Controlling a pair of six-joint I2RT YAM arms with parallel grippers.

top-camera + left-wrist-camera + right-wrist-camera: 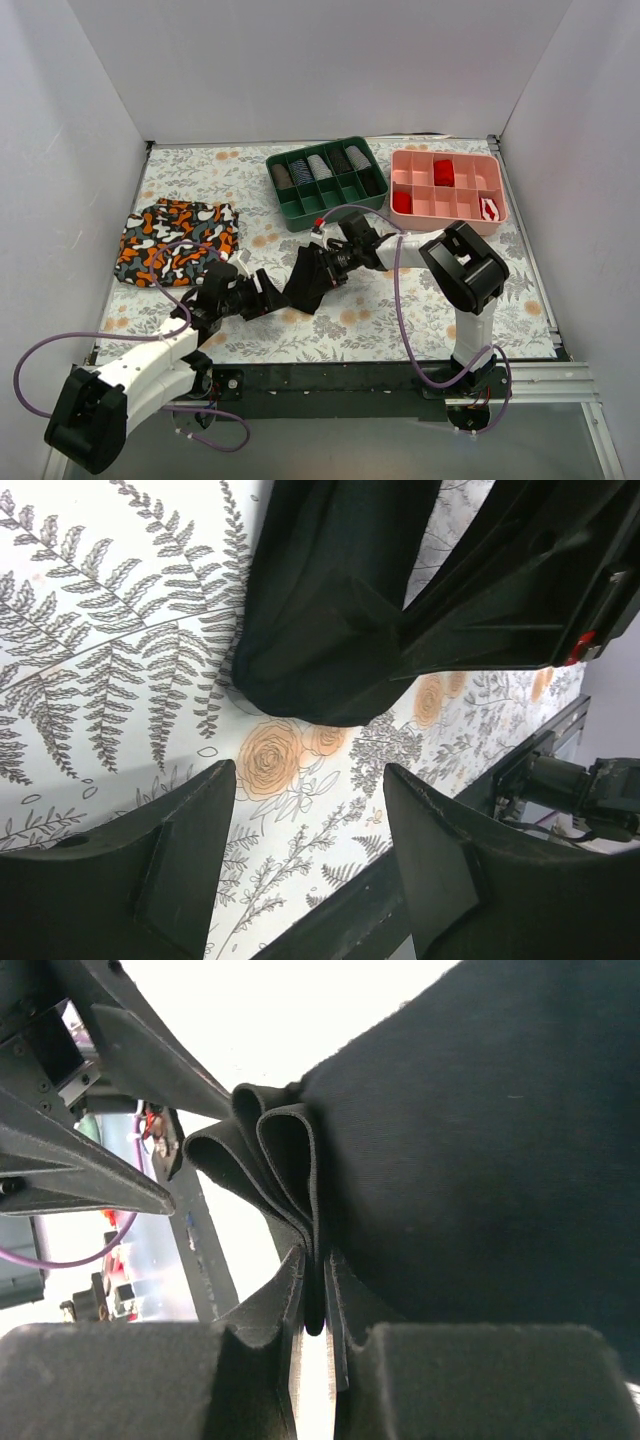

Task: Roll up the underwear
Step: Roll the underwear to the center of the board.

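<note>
Where the left gripper [307,780] stands nearest the arm bases, its jaws are held wide with nothing between them; only the floral cloth [400,310] is seen in the gap. The underwear [305,285] is found just beyond its fingertips, at mid-table between the two grippers. A folded, layered edge of the underwear is pinched by the right gripper [315,1265], whose jaws are drawn narrow on it. The long axis is set diagonally, near-left to far-right, with the rounded lower end pointed toward the left gripper. Contact with the cloth cannot be determined. A camouflage garment [175,243] is located well apart, to the left. A green tray [335,210] and a pink tray [460,205] are set along the far edge, away from both grippers.
</note>
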